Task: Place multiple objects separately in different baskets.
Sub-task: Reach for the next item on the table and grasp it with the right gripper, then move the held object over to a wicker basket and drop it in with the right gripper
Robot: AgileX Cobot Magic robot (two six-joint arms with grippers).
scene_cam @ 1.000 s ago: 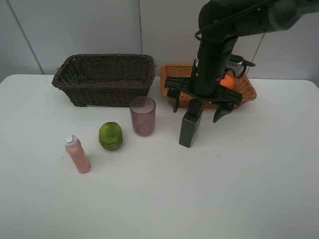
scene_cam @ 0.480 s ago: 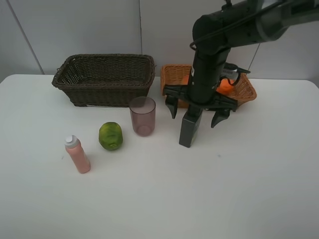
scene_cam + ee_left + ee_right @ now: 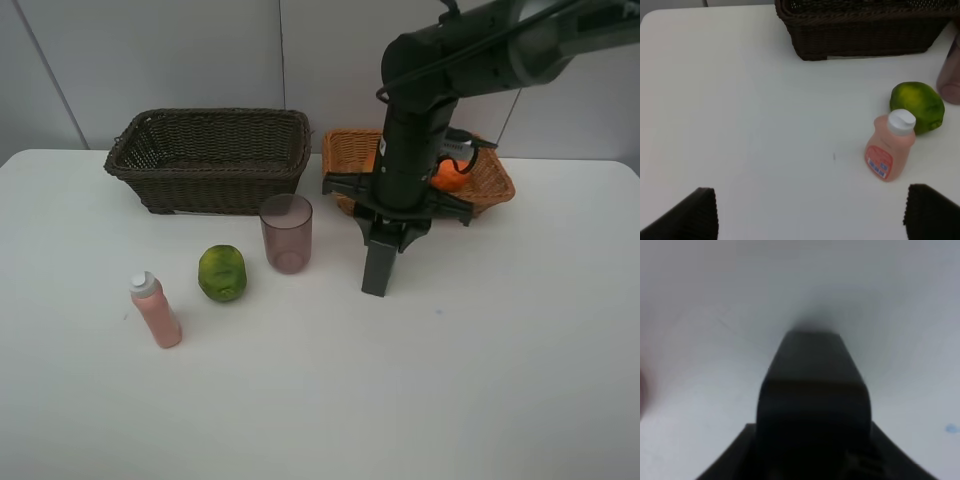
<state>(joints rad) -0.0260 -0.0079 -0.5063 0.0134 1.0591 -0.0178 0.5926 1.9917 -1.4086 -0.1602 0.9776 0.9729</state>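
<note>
With the right gripper (image 3: 389, 233) pinching the bottle (image 3: 377, 272) beside the tan basket (image 3: 493, 178), lift straight up, keeping it upright.

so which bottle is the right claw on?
The dark pump bottle, gripped at its top by the right claw; the pink white-capped bottle stands free.

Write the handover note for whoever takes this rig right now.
Right claw: shut on the dark pump bottle, which stands on the table in front of the tan basket.
Left claw: open, holding nothing, above the table near the pink bottle.
Done: the orange lies in the tan basket.
Not yet sorted: green fruit, mauve cup and pink bottle, on the table in front of the dark basket.
Left: basket the pump bottle, then those three.
</note>
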